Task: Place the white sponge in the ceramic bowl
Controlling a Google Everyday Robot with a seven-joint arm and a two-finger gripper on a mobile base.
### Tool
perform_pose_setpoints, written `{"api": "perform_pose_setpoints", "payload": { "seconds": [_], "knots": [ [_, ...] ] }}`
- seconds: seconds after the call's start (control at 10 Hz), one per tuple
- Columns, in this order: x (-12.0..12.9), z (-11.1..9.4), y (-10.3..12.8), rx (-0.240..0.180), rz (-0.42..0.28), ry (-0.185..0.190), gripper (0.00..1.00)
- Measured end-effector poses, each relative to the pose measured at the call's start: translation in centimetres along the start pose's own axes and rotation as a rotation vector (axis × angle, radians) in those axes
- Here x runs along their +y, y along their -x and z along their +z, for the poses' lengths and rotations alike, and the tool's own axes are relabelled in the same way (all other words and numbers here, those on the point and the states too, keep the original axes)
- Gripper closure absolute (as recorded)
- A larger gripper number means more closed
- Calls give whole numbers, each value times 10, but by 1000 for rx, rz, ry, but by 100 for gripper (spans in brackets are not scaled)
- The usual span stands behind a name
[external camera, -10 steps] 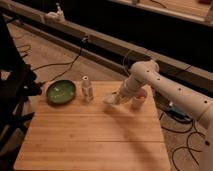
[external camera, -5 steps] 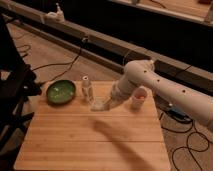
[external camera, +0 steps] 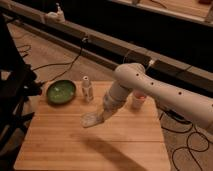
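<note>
Nearest: saw wooden table [external camera: 55, 150], w/ a soft dark shadow [external camera: 107, 146] on the boards front-centre. Above mid-table, found the gripper [external camera: 98, 118] pointing down & left, clamped tight on the white sponge [external camera: 89, 120]. Noted the latter as pale & flat, sticking out past the fingertips, high over the top; well clear of the wood. Traced the white arm [external camera: 150, 87] up & right from there, off past the table's right side. Just behind the arm, spotted a pale cup [external camera: 138, 100], partly hidden. Further back, left of centre, noted a small white bottle [external camera: 87, 89] standing upright. Just beside it on the left, found the ceramic bowl [external camera: 61, 92], green, by the back-left corner, apart from sponge. Beyond table, made out cables [external camera: 60, 62] on floor, then a long dark ledge [external camera: 100, 42].
</note>
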Motion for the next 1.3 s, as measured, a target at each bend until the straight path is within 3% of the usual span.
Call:
{"api": "perform_pose_setpoints", "payload": {
  "seconds": [0.2, 0.5, 0.9, 1.1, 1.3],
  "knots": [
    [-3, 6, 2, 22, 5, -8, 100],
    [22, 17, 30, 46, -46, -1, 100],
    [85, 24, 78, 52, -168, 20, 100],
    [138, 31, 108, 41, -264, 37, 100],
    [156, 33, 116, 36, -300, 43, 100]
  ]
}}
